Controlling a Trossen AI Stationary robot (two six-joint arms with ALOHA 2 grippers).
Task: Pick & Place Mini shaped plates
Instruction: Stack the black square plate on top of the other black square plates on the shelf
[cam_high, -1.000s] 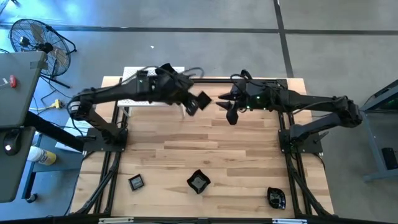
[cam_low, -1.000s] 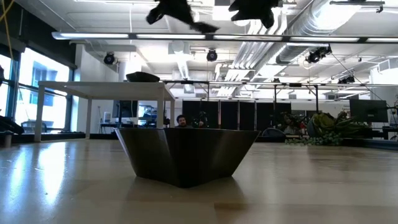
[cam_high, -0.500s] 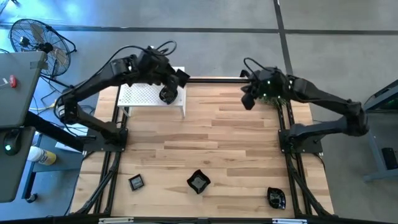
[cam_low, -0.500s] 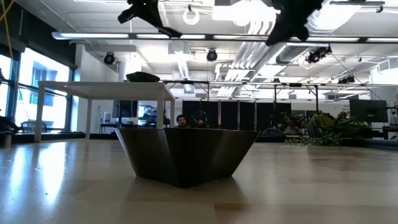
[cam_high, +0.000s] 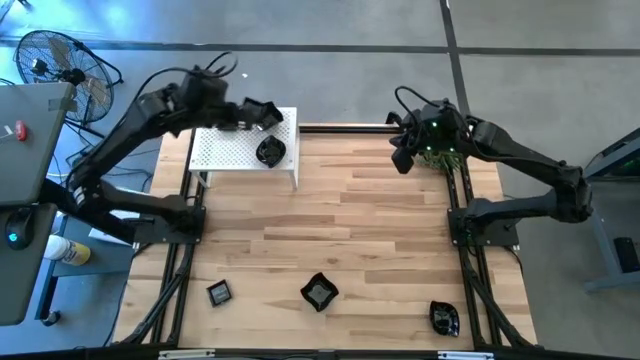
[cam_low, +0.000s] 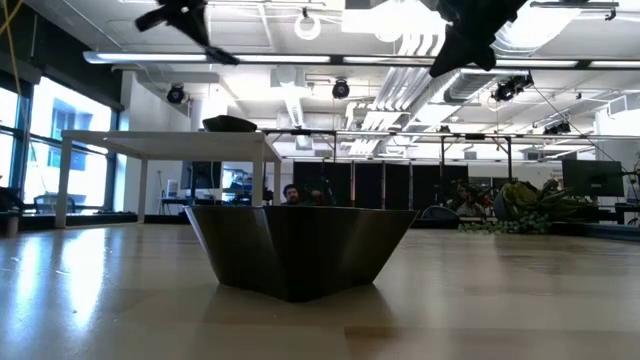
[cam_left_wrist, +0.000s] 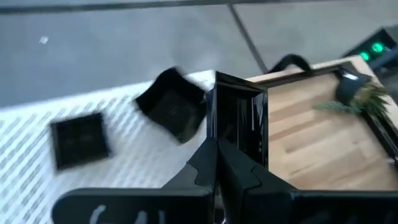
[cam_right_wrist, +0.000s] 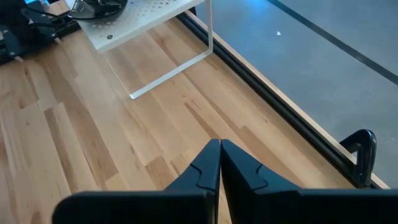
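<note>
My left gripper (cam_high: 258, 116) is high above the white perforated stand (cam_high: 225, 152) at the table's far left, shut on a small glossy black square plate (cam_left_wrist: 239, 121). Two black plates rest flat on the stand. The left wrist view shows two there, a square one (cam_left_wrist: 78, 140) and an angular one (cam_left_wrist: 174, 111). Three more black plates lie near the table's near edge: a small square one (cam_high: 219, 292), an angular one (cam_high: 319, 292) and a rounded one (cam_high: 444, 318). My right gripper (cam_high: 402, 160) is shut and empty, raised over the table's far right. My left gripper pinches the square plate by one rim (cam_left_wrist: 219, 144) between its two fingers. The plate is lifted clear above the stand and stands on edge beyond the fingertips, its hollow side turned sideways.
A green plant sprig (cam_high: 441, 158) lies at the far right edge, beside my right gripper. The angular plate (cam_low: 300, 250) fills the middle of the low view. The wooden table's middle (cam_high: 350, 215) is bare.
My left gripper has carried the square plate from the table's far middle toward the left and far edge, to above the stand. My right gripper has drawn back toward the right and far edge, then kept still.
</note>
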